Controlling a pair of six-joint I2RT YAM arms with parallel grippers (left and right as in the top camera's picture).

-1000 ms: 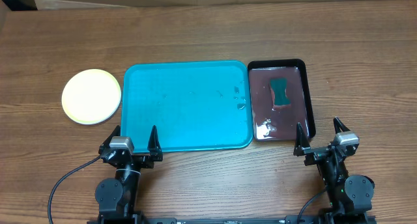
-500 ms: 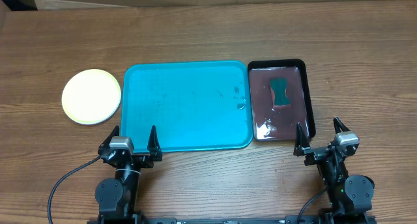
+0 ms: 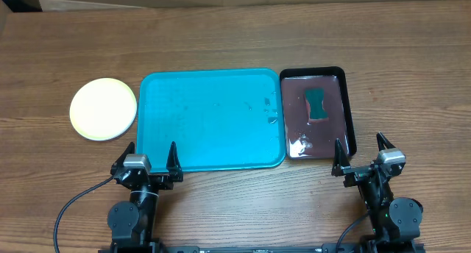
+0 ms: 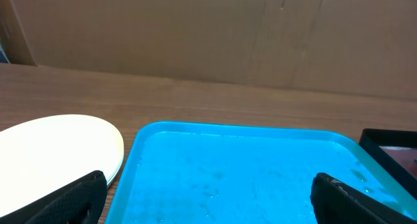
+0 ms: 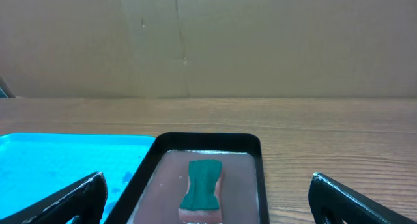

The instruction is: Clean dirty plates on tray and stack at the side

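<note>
Overhead view, near edge: the left gripper [image 3: 152, 146] stood released, its two black fingers spread wide with nothing between them, at the near left corner of the large turquoise-blue rectangular plastic tray [image 3: 210, 98]. The right gripper [image 3: 359, 140] was likewise spread and empty, and its left finger overlapped the near right corner of the smaller, narrower black plastic tray [image 3: 313, 71].

Middle ground: the turquoise tray lay flat on the brown wooden table [image 3: 235, 36], and its floor bore a few small wet specks near the right rim. One round yellow-green plastic plate [image 3: 104, 109] lay flat on the wood just beside the tray's left rim. It looked pale and free of smears on top. Whether other plates lay beneath it could not be told.

The black tray sat against the turquoise tray's right rim. It held reddish-brown liquid, and a dark green waisted sponge [image 3: 317, 106] rested in its far half.

Far ground, wrist views: a wall of tan cardboard [image 4: 260, 35] rose behind the table's far edge.
</note>
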